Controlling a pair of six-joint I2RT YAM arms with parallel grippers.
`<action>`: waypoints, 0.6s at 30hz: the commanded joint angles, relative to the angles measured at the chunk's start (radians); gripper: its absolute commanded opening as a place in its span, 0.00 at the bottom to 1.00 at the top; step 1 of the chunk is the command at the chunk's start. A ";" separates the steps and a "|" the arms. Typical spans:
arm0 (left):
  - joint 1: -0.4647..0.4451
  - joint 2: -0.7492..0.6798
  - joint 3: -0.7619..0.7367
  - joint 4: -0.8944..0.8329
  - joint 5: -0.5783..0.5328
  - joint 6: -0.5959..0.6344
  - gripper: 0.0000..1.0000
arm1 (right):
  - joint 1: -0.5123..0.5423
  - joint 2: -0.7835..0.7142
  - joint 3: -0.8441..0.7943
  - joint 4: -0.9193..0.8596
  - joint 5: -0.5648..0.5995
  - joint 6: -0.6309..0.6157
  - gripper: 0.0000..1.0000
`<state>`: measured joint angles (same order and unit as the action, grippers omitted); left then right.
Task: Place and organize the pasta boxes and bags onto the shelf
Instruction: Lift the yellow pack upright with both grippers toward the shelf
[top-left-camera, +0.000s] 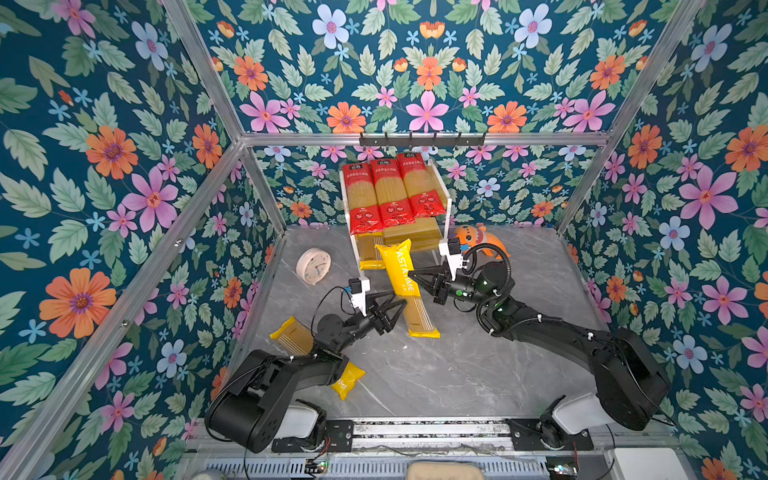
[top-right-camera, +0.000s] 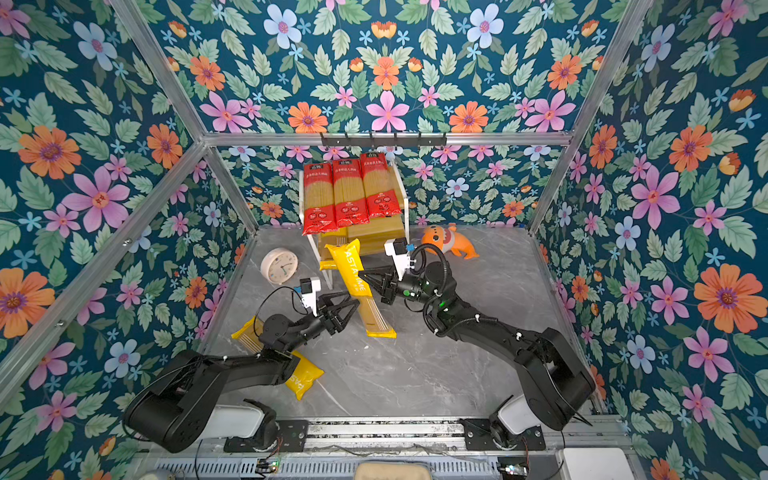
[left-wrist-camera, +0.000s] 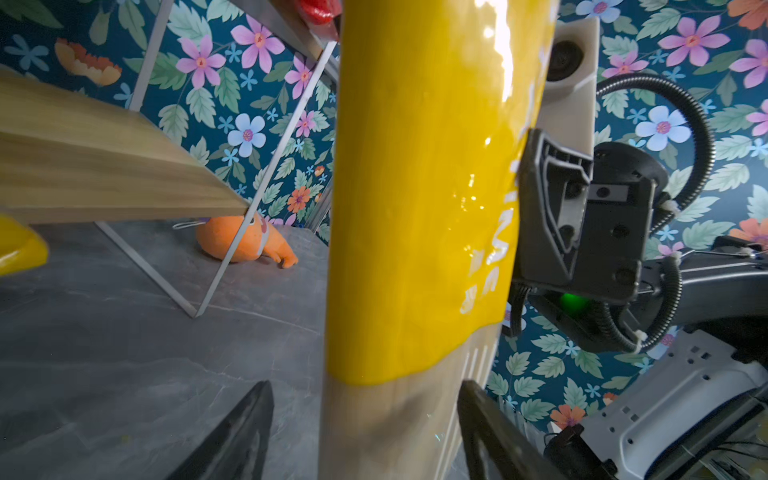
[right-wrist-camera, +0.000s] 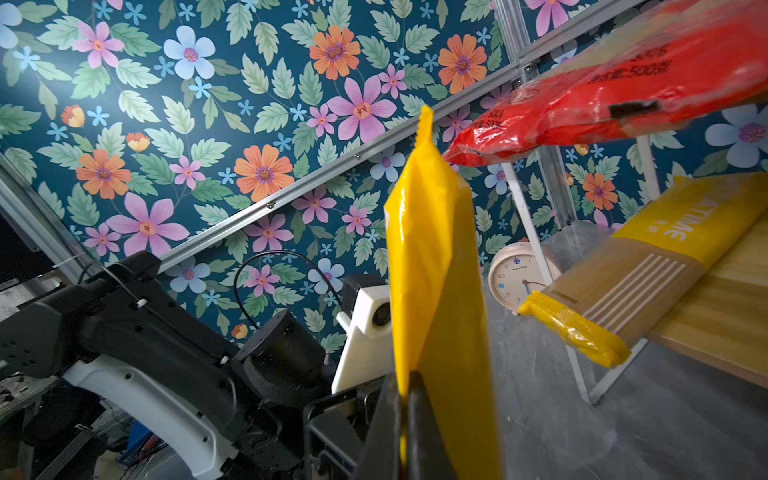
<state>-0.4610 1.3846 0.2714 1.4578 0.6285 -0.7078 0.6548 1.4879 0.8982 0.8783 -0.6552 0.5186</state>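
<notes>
yellow pasta bag (top-left-camera: 398, 266), tilted just in front of the shelf (top-left-camera: 415, 239); right pincer (top-left-camera: 410, 274) pinches its right edge, left pincer (top-left-camera: 400, 300) stands wide astride its clear middle, not gripping.

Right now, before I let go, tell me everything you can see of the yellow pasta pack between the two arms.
The yellow pasta pack is long and flat, with glossy yellow film at both ends, white PASTATIME lettering and a clear striped middle showing spaghetti. It hangs tilted, its lower end in the air above the table and its top toward the shelf. The right gripper pinches its edge. The fingers of the left gripper stand open around the clear part.
</notes>
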 joint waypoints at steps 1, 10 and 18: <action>0.001 0.029 0.037 0.147 0.118 -0.046 0.72 | 0.004 0.003 0.024 0.129 -0.054 0.028 0.00; 0.004 0.119 0.130 0.216 0.222 -0.124 0.46 | 0.005 0.037 0.036 0.215 -0.077 0.089 0.00; 0.004 0.117 0.122 0.211 0.232 -0.131 0.25 | 0.005 0.054 0.012 0.222 -0.040 0.120 0.00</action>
<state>-0.4553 1.5013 0.3904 1.6218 0.8314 -0.8288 0.6552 1.5406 0.9131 0.9688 -0.6949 0.6102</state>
